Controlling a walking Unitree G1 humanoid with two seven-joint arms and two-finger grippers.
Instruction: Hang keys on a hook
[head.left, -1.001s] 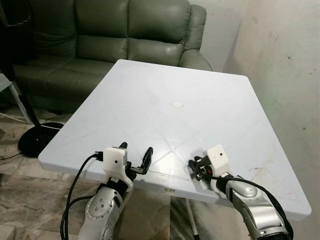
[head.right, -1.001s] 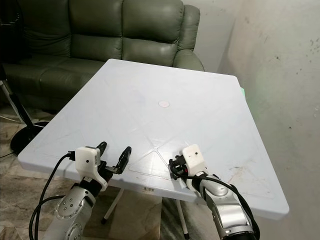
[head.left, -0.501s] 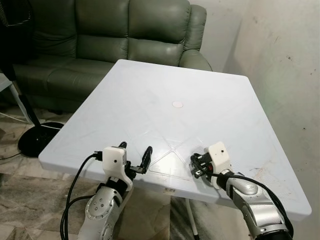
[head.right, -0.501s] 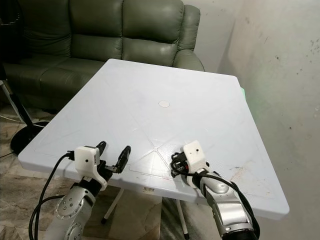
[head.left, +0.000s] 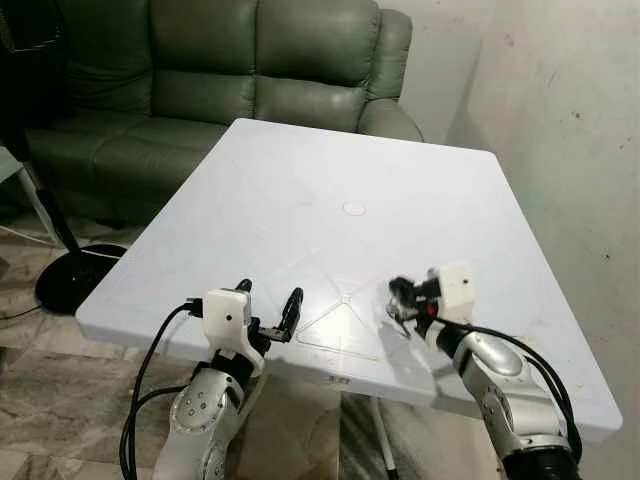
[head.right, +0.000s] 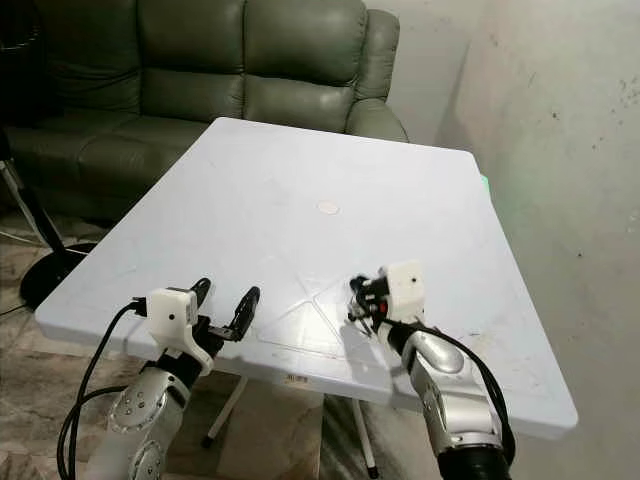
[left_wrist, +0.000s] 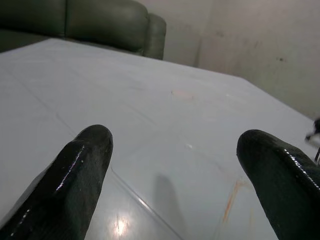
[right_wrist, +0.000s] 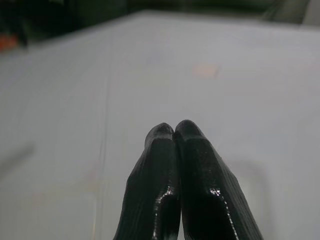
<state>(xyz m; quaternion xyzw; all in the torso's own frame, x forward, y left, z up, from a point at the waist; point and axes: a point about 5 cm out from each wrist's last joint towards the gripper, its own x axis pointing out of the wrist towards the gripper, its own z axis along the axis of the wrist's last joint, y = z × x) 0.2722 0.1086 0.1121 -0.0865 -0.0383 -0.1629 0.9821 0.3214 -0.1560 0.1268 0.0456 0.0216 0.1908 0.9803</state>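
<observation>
Left eye view: a white plastic worktop (head.left: 300, 190) fills the middle of the frame, with a small round cap (head.left: 354, 209) at its centre. A dark green sofa (head.left: 230, 70) runs across the top, a black fan base (head.left: 70, 275) sits at the left edge on the marbled floor (head.left: 60, 380), and a stained wall (head.left: 570, 110) takes the right side. The left tool (head.left: 268, 309) is low and left of centre, over the near edge of the worktop, its two black fingers spread apart with nothing between them. The right tool (head.left: 402, 298) is low and right of centre, lifted above the worktop and casting a shadow below; its fingers are together, and a small dark cluster with a red speck shows at them, too small to identify as keys.

Right eye view: the same layout, shifted slightly left.

Left wrist view: two fingers (left_wrist: 75, 170) wide apart at the lower corners, bare worktop between them.

Right wrist view: both fingertips (right_wrist: 187, 145) pressed together at lower centre; whether anything is pinched cannot be told.
</observation>
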